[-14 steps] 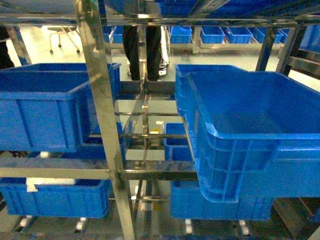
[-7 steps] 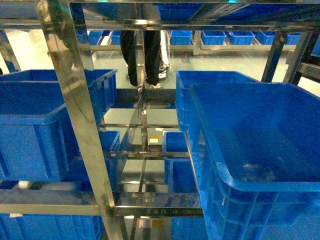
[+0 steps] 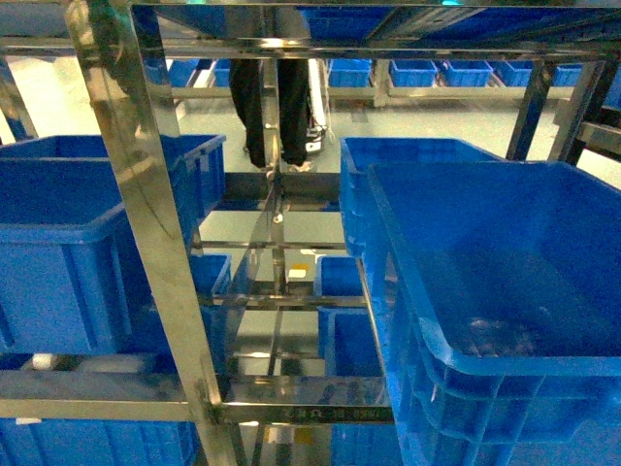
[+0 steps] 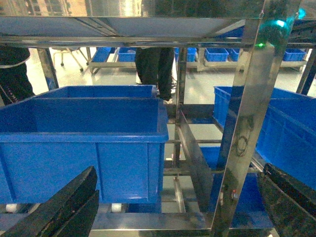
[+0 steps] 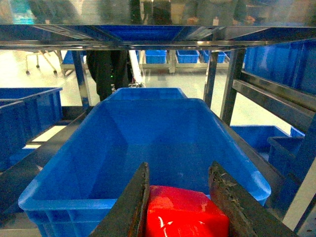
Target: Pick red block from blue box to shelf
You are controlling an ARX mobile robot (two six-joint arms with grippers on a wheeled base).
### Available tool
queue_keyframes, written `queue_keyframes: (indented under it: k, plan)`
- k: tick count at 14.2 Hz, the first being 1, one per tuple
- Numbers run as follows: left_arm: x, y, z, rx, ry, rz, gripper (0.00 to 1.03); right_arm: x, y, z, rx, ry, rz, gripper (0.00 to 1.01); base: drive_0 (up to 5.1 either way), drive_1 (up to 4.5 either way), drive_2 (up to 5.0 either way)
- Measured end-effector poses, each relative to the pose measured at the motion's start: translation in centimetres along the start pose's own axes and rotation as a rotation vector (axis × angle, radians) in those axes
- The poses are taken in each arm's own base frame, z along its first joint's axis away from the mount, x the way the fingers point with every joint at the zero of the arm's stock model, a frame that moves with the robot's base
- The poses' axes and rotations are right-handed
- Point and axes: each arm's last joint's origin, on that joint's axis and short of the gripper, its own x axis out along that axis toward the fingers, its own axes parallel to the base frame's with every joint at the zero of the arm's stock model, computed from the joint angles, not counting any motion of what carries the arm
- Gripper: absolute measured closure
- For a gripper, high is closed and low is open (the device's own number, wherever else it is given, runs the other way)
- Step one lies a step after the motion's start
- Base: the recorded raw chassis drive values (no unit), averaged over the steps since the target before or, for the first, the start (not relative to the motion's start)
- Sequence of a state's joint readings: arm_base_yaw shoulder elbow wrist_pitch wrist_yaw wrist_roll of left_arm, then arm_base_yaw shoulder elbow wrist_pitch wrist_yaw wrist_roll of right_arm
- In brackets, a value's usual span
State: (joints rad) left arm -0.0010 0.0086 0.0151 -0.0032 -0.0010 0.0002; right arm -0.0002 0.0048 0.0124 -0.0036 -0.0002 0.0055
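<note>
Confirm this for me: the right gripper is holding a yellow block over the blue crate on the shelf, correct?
Not quite. The block is red, not yellow: the right wrist view shows the red block clamped in the right gripper, in front of the blue crate on the shelf. It is also not over the crate yet.

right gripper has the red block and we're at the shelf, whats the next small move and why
Probably ease the right gripper forward and down over the blue crate on the shelf before letting go. In the right wrist view the red block sits clamped between the fingers just short of the crate's near rim, so releasing now might drop it outside. The left gripper is open and clear.
</note>
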Motion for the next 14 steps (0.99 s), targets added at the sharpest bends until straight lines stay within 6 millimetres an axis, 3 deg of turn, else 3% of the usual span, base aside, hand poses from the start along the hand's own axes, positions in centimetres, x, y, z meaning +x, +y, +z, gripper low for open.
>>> queue_keyframes:
  k: [14]
  plan:
    - [0.0, 0.0, 0.0, 0.0, 0.0, 0.0, 0.05, 0.0, 0.0, 0.0, 0.0, 0.0, 0.0, 0.72, 0.0, 0.0, 0.0]
